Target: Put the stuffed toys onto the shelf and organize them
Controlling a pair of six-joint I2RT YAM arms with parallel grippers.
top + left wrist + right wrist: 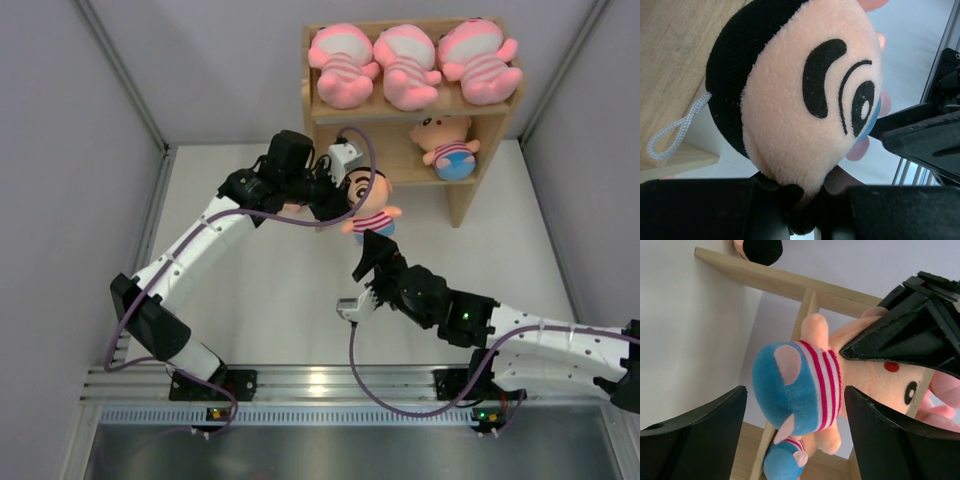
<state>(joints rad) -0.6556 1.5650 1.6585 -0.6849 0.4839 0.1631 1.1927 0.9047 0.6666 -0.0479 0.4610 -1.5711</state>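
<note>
My left gripper [345, 192] [810, 197] is shut on the head of a black-haired doll [368, 212] [805, 100] in a striped shirt and blue shorts, held in the air in front of the shelf [400, 113]. The right gripper [372, 262] [796, 400] is open just below it. Its fingers [700, 435] stand on either side of the doll's [790, 385] blue shorts without touching. Three pink striped toys [405, 65] sit on the top tier. Another doll [450, 148] [782, 462] sits at the right of the lower tier.
The shelf's wooden frame [805, 315] stands close behind the held doll. A black-haired head [762, 249] shows at the top edge of the right wrist view. Grey walls enclose the white table [280, 300], and a metal rail [330, 380] runs along the near edge.
</note>
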